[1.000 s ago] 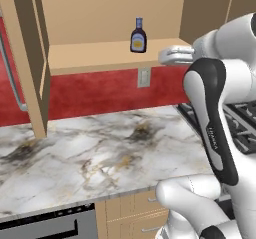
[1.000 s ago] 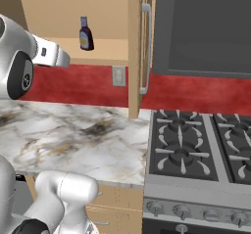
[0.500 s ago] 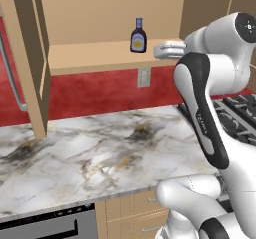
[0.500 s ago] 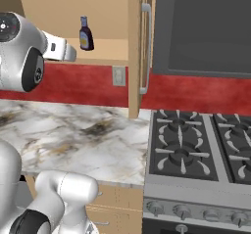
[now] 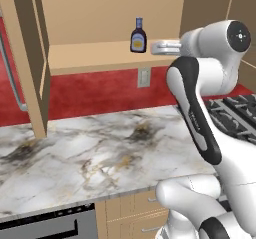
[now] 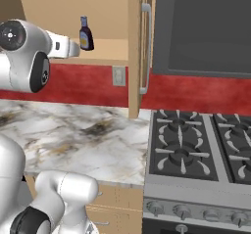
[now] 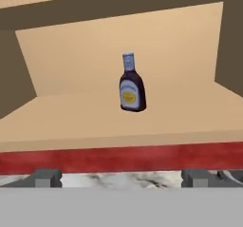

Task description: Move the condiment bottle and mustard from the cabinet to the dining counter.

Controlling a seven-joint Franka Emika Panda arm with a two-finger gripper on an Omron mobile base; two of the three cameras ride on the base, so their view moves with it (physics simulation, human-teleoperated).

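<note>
Up on the cabinet shelf, the condiment bottle stands upright and alone, near the middle of the board, with the doors swung wide. Level with that shelf, the gripper faces the bottle head-on from just outside the front edge, fingers spread as wide as they go and holding nothing. By my read this is the approach for the first pick. Next call: push straight in over the shelf lip, keep the neck centred between the fingers, then pinch the body low. Below lies the veined marble counter, the stove to its right. Label check: a yellow oval on the bottle, lettering too small to read.
</note>
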